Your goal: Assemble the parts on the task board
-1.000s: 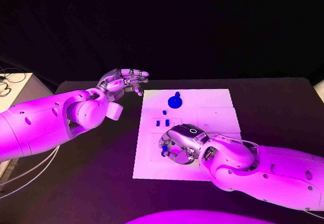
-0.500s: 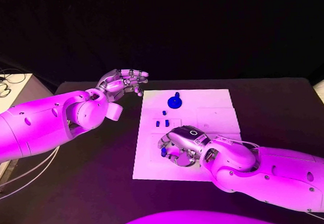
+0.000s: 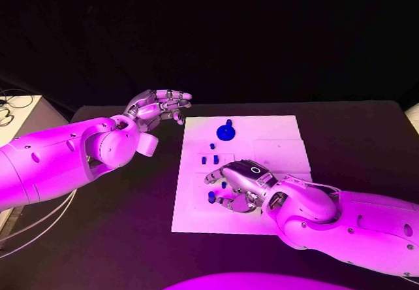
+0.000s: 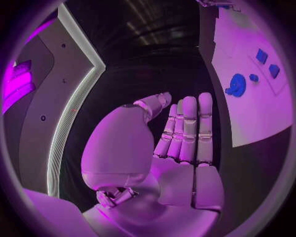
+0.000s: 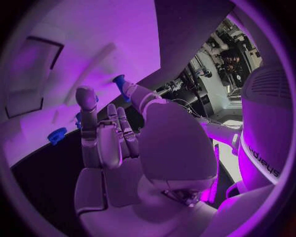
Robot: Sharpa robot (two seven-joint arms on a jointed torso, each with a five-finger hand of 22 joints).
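Magenta light washes over everything I see. My arms and the task board [image 3: 266, 132] glare brightest, while the worktop [image 3: 360, 137] and the upper frame stay nearly black. My wrist views bulge, bending straight edges inside a dark ring.

The table [image 3: 360, 130] is looked down on from up at the head, both arms cut off by the frame edges. Each wrist view is shot from right behind its own palm, super close, fisheye. The task board [image 3: 266, 132] is caught by all three, at a slant in the wrist ones [image 4: 246, 108] [image 5: 92, 49].
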